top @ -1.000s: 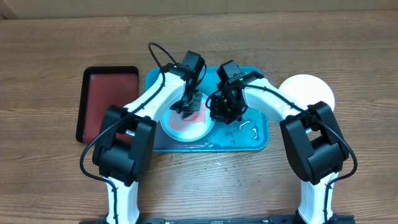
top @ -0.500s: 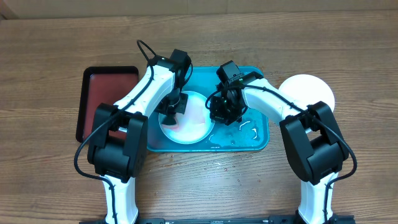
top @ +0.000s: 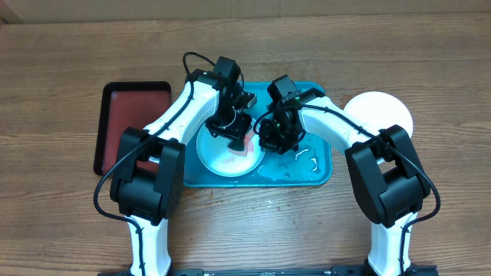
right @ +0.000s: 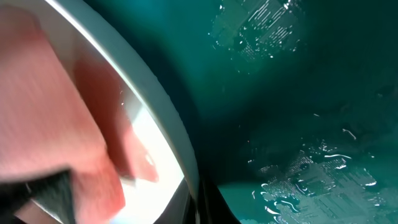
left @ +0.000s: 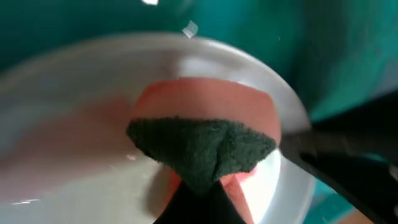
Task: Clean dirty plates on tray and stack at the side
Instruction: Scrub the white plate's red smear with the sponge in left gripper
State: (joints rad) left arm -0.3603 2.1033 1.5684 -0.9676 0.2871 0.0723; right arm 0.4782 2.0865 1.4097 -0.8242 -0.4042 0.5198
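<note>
A black-rimmed dark red tray [top: 134, 126] lay far left on the wooden surface [top: 69, 46]. Beside it the tray [top: 314, 165] ran with its long axis left to right, and the smeared plate [top: 219, 162] lay flat in its left half. The left fingers [left: 189, 208] pinched a sponge [left: 202, 146] against the plate's red patch; both wrist views showed its green face. The right fingers [right: 214, 208] sat at the plate's right rim, their spread impossible to tell. The right wrist view showed water drops [right: 323, 180]. A white plate [top: 383, 113] lay rightmost, outside the tray.

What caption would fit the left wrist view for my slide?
Left claw holds a green-faced pink sponge to a red-smeared pale plate on the turquoise tray.
</note>
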